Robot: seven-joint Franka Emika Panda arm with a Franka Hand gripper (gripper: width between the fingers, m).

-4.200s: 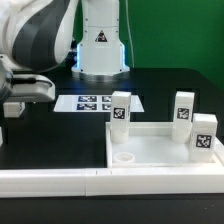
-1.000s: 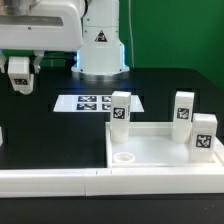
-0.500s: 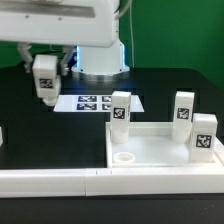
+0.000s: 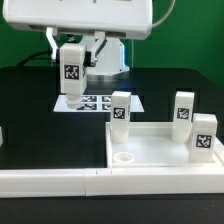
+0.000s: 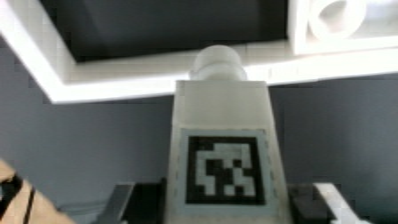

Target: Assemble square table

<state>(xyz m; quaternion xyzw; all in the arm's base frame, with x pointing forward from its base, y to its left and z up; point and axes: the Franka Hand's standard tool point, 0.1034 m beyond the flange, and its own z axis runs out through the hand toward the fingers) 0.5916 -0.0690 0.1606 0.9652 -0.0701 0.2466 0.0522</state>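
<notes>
**Fourth leg in transit to the tabletop**

Step in hand, as I judge it: carrying a leg block to its socket. The gripper (image 4: 73, 97) has its jaws clenched on a leg block (image 4: 71, 70), held upright in the air above the marker board (image 4: 95, 103), well clear of the black surface (image 4: 30, 110). In the wrist view the same leg block (image 5: 222, 140) fills the frame, tag facing the camera, peg end pointing away, with jaw parts at both lower sides.

The square tabletop (image 4: 160, 150) lies flat at the exterior view's right, inside the white border wall (image 4: 60, 180). Three leg blocks stand on it: one at the near-left back corner (image 4: 120, 110), two at the exterior view's right (image 4: 184, 108) (image 4: 205, 135). Whether they are fully seated I cannot tell.

One open socket (image 4: 124, 158) shows at the slab's front corner; the wrist view shows a round socket (image 5: 347, 18) too.

Next move likely calls for travel over that free socket, keeping the leg upright, peg lined up, then lowering.

Count: four leg blocks, one tabletop, one marker board, one border wall, one gripper.
</notes>
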